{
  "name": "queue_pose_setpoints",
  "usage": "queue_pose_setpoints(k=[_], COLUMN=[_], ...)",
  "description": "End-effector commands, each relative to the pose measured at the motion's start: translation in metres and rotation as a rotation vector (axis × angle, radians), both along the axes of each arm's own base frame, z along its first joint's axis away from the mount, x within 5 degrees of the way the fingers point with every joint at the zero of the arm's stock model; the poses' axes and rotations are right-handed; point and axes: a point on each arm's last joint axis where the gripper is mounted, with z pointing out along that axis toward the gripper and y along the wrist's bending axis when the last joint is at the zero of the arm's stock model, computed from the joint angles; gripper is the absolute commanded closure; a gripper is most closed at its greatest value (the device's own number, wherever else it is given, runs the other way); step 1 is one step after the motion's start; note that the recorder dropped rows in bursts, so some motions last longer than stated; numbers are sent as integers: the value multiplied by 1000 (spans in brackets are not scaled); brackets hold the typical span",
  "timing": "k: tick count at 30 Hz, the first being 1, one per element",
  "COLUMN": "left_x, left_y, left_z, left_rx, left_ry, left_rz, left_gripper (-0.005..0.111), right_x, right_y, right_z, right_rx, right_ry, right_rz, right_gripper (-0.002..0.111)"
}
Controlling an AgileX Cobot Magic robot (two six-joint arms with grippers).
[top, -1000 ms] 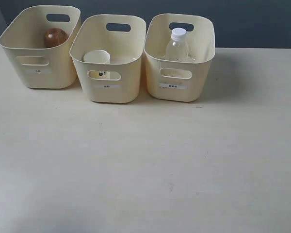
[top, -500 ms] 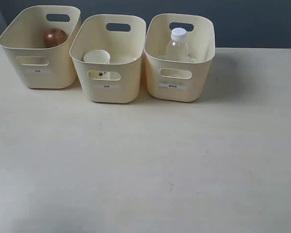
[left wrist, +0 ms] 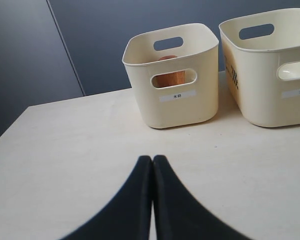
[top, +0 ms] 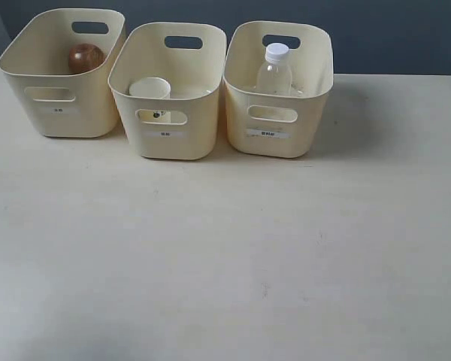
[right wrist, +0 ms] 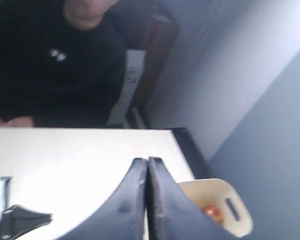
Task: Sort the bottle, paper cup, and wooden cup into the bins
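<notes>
Resting in separate bins [top: 278, 120], the wooden cup [top: 85, 57], paper cup [top: 149, 89] and bottle [top: 274, 71] sit well apart from the left gripper [left wrist: 152, 162] and right gripper [right wrist: 146, 165], both closed and empty above the worktop [top: 225, 248].

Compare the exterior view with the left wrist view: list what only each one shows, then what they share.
Only the exterior view shows the bottle in the right bin and the paper cup in the middle bin.

Only the left wrist view shows the left gripper, its jaws pressed together and holding nothing.

Both show the table, the left bin and the wooden cup inside it.
</notes>
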Motion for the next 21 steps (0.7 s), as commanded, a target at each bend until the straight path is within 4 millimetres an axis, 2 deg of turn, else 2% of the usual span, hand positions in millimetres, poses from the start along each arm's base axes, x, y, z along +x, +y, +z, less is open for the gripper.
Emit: queue_pose_setpoints(k=[1,5,10,13,15,19,21], left_x=[0,0,0,0,0,0,0], left_y=[0,0,0,0,0,0,0], left_z=[2,2,2,2,2,2,2], left_rx=[-5,-5,-5,-5,-5,-5,-5], left_ry=[-6,-6,-6,-6,-6,-6,-6], left_rz=[-5,-5,-5,-5,-5,-5,-5], left_gripper=[107,107,107,107,107,107,107], right_x=[-11,-10,16,43,61,90,97], right_y=[-85,-144,-182,-190,-192,-198,-205], right_z=[44,60,54,36,14,-26,-57], right_rx=[154,232,211,152,92,165,210], right_ry=[-100,-116,-75,14,108,129,108], right_rz=[-232,-359,-539,-624,-637,-676,-729], right_gripper=[109,109,109,109,109,109,109])
